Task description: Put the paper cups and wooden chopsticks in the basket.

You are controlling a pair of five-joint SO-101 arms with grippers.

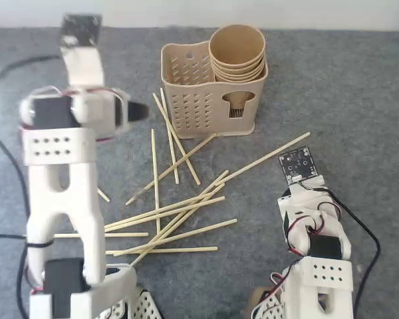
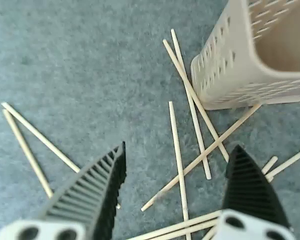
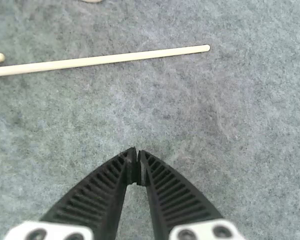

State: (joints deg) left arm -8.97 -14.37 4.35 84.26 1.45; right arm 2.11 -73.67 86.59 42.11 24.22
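Left gripper [image 2: 180, 147] hangs with jaws wide and empty over loose chopsticks [image 1: 193, 206], near the basket [image 1: 199, 109]. Right gripper [image 3: 136, 151] is closed on nothing above bare desk [image 1: 359, 100]. Cups [image 1: 237, 41] sit stacked in the basket by the desk's far edge, so that half looks done. The chopsticks lie scattered across the middle, none visibly inside.

Lighting: soft, even and diffuse over the grey bench [image 1: 359, 100], moderately bright. Shadows: faint thin lines beside the wooden chopsticks [image 1: 179, 216], and a narrow soft band at the foot of the basket [image 1: 186, 100]. Insides of the basket and of the paper cups [image 1: 236, 43]: shaded darker than their outer walls. Ribbed black faces of the left tool [image 2: 180, 147] and right tool [image 3: 137, 152]: dull sheen along the ridges.
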